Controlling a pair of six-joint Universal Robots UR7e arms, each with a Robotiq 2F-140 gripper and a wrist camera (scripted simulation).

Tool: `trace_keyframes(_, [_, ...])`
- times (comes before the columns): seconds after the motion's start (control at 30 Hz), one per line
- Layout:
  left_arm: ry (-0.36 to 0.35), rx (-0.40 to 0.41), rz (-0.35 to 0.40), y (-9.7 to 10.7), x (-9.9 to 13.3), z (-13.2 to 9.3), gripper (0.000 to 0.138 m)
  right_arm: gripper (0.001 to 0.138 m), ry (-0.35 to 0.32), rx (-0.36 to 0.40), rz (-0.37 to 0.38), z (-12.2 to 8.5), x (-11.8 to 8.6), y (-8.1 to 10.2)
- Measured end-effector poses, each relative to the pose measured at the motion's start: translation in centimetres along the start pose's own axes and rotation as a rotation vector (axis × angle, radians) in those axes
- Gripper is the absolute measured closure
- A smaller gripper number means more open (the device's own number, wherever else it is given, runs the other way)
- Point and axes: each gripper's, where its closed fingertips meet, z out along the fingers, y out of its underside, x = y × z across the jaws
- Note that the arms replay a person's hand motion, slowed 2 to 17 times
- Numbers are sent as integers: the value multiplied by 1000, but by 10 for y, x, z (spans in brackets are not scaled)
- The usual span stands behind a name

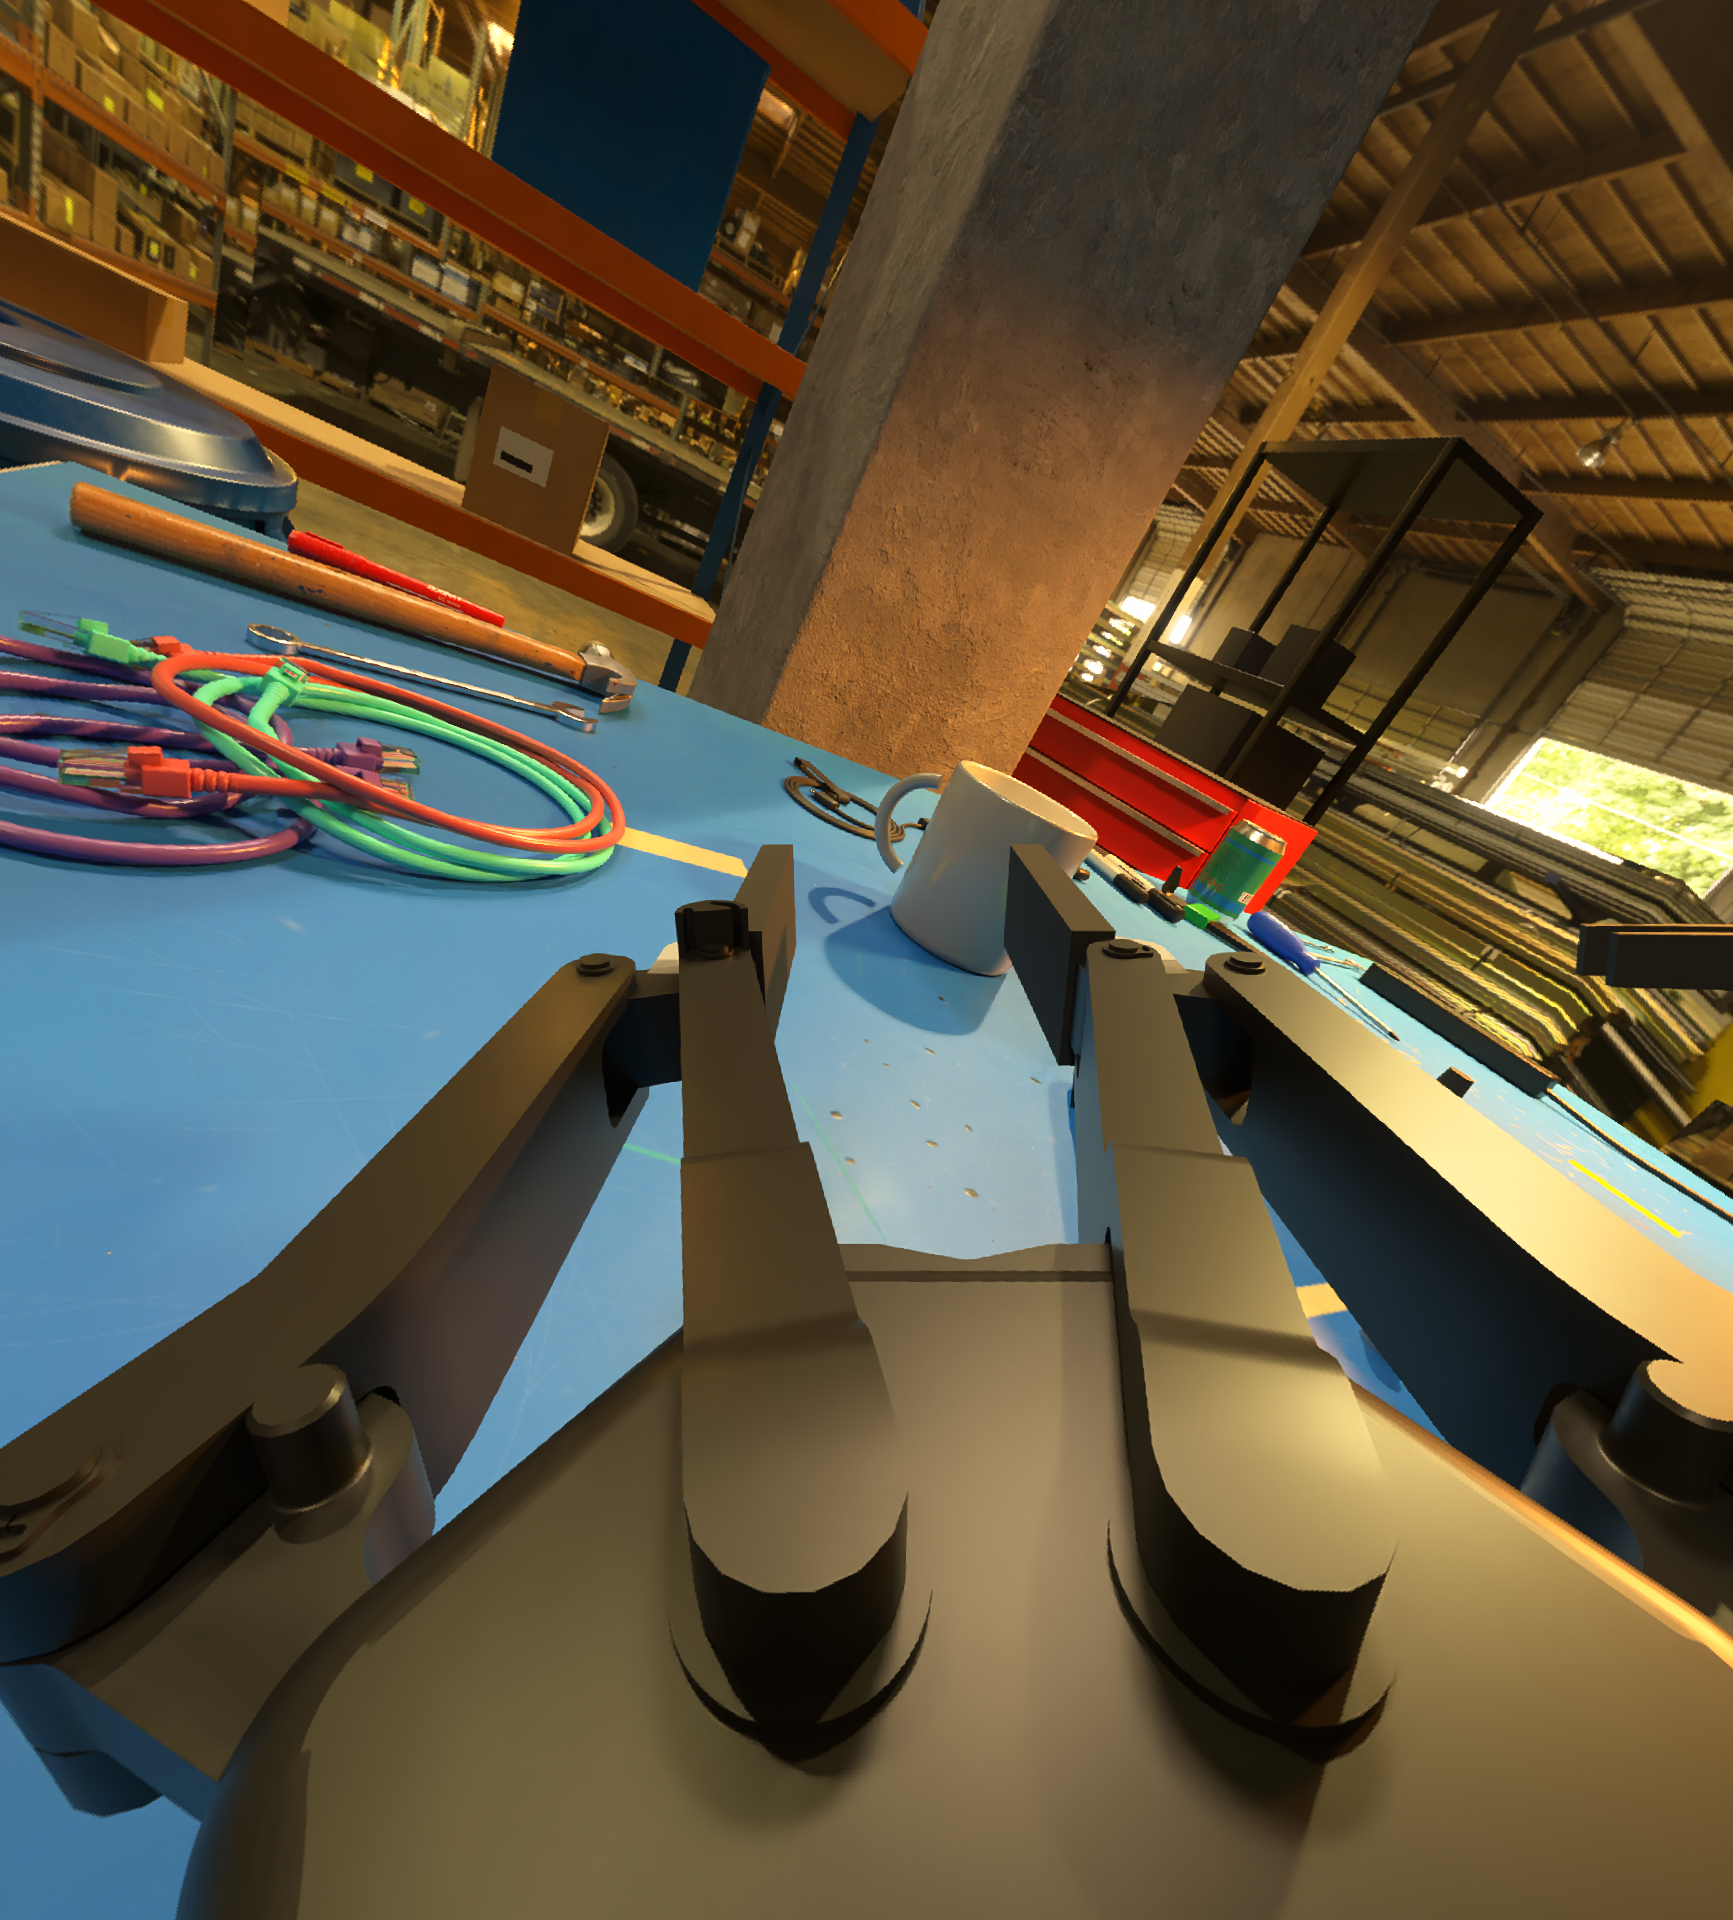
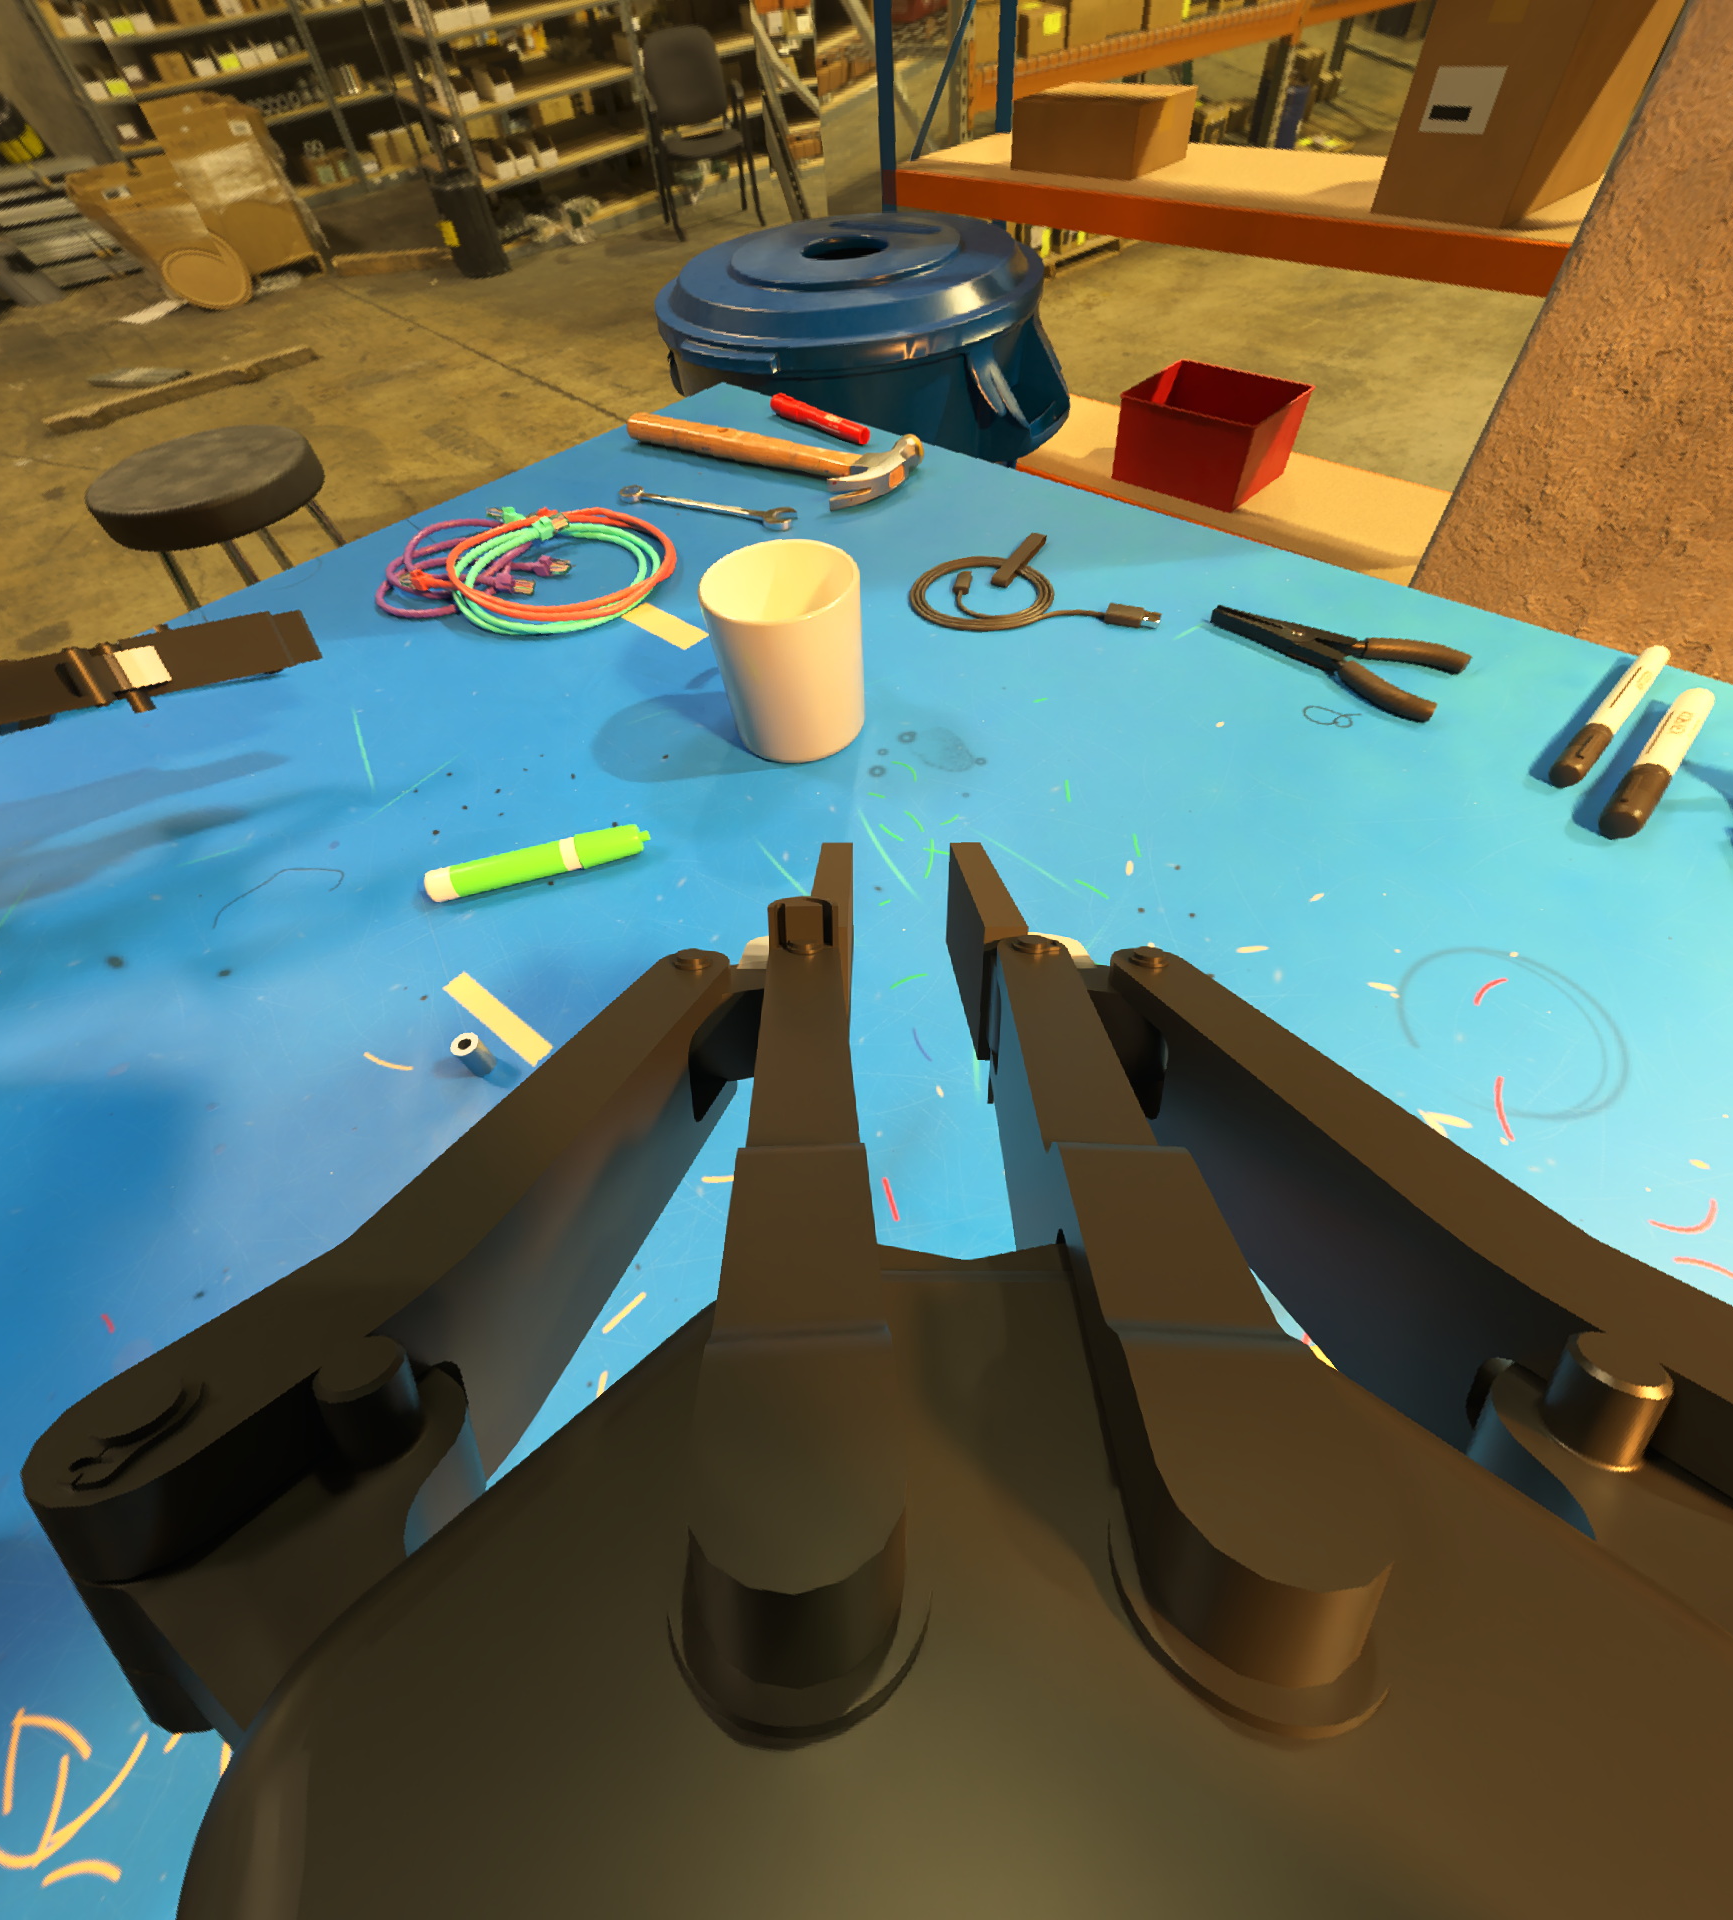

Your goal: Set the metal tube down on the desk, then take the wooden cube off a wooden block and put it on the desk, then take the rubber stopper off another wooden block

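A small metal tube (image 2: 472, 1051) lies on the blue desk (image 2: 1257, 831) beside a strip of pale tape, left of my right gripper (image 2: 900, 868). The right gripper hangs above the desk with a narrow gap between its fingers and nothing in it. My left gripper (image 1: 903, 883) is open and empty, low over the desk (image 1: 218, 1039), with a white mug (image 1: 976, 862) just beyond its fingertips. The left gripper also shows in the right wrist view (image 2: 207, 649) at the left edge. No wooden cube, rubber stopper or wooden block is in view.
The white mug (image 2: 789, 649) stands mid-desk. Around it lie a green highlighter (image 2: 535, 862), coiled coloured cables (image 2: 529, 566), a black cable (image 2: 987, 592), pliers (image 2: 1340, 655), two markers (image 2: 1620, 727), a hammer (image 2: 779, 452) and a wrench (image 2: 706, 504). A concrete pillar (image 1: 997, 364) rises behind the desk.
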Motion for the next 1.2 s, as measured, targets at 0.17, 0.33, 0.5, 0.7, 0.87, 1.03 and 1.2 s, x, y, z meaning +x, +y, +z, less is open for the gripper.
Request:
trace_keyframes(0.17, [-1,1,0,0,0,0,84,114,18,9,-1,-5,6,-3])
trace_keyframes(0.33, [-1,0,0,0,0,0,84,110,46,17,-2,-12,14,-6])
trace_keyframes(0.5, [-2,0,0,0,0,0,84,105,80,26,0,-20,24,-9])
trace_keyframes(0.7, [-3,-2,0,0,0,0,84,99,127,39,5,-34,39,-12])
trace_keyframes(0.87, [-4,-3,0,0,-1,0,84,96,177,51,10,-48,53,-14])
trace_keyframes(1.03, [-7,-5,0,1,-1,1,84,96,224,65,13,-63,66,-17])
trace_keyframes(1.2, [-10,-9,0,1,-1,1,84,96,262,78,18,-77,77,-18])
